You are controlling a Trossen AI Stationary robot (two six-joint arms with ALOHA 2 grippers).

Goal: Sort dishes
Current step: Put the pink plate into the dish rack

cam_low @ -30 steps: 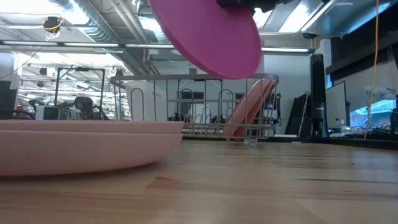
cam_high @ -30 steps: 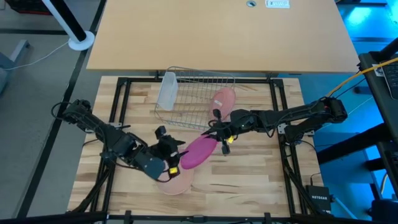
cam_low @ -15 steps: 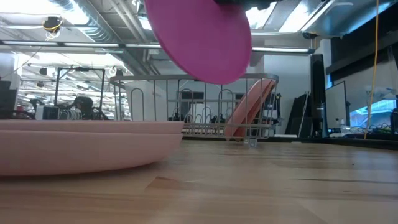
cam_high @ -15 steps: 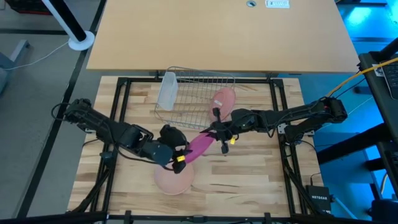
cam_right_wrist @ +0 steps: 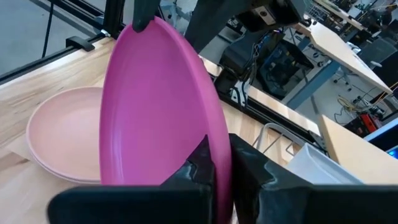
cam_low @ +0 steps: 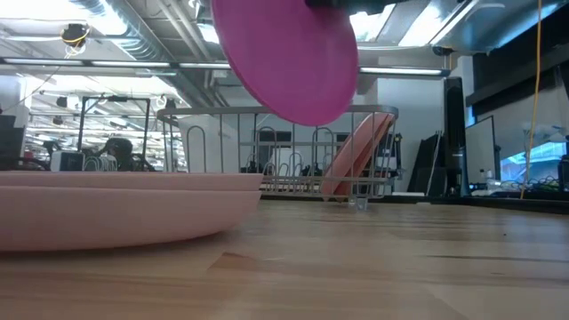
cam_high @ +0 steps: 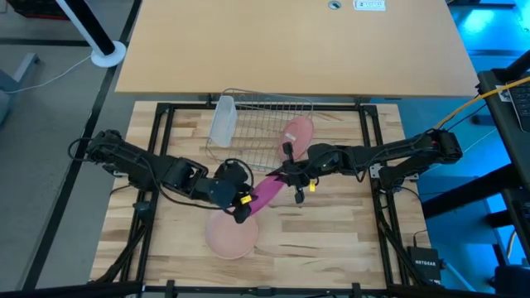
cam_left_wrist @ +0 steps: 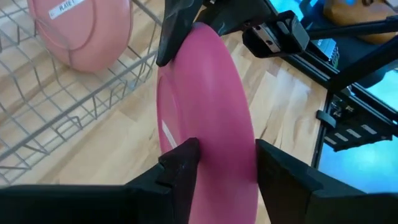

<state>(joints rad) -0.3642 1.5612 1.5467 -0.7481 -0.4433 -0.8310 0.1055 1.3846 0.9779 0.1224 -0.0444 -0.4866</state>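
One pink plate already stands on edge in the silver wire rack near the far edge of the table, toward the rack's right end. So roughly a third done, as far as I can judge.

Magenta plate is in the air over mid-table, tilted on edge, between both arms. Right gripper is clamped on its rim; the right wrist view shows the fingers pinching the plate edge. Left gripper sits at the opposite rim with fingers apart, straddling the plate, not squeezing from what shows. Looks like a handover, or a two-arm steadying.

Pale peach-pink plate lies flat toward the near edge, just below the left gripper. The low view hints at two stacked rims, so a second plate may sit there; can't tell for sure. Still left: rack the magenta one, then whatever lies flat.

Translucent white bin lies at the rack's left end. Rack slots between the bin and the racked plate look free. Open wood to the right and near-right of the flat plate; the arms crowd the middle, so clearance there is tight.
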